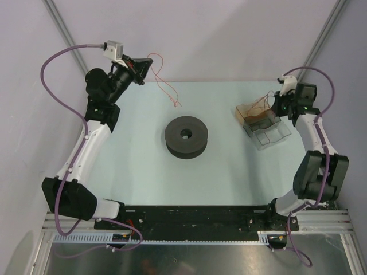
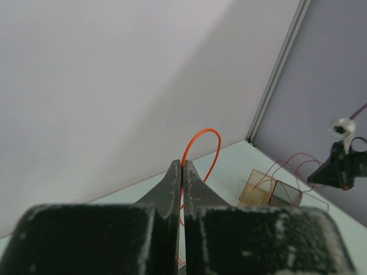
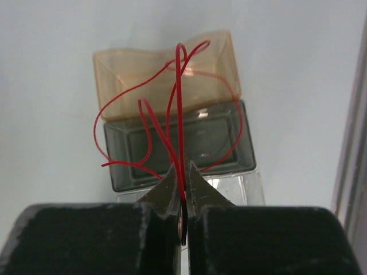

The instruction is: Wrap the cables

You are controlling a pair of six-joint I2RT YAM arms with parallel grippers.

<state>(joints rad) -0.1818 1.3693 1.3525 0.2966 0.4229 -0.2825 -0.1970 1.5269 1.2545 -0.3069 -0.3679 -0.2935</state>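
Tabletop spool overhead only; cables pinched.

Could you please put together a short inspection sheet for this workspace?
Surface: pale blue-green table, matt.
Job's things: thin red-orange wire looping up from the left gripper; thin red wires fanning out from the right gripper.
Clutter: black round spool with a centre hole, mid-table; amber translucent tray against a smoky clear tray.
Grippers: left shut on the red-orange wire; right shut on the red wires.
Cables: thick purple arm cables arcing beside both arms.
Surroundings: plain pale walls, aluminium corner posts.
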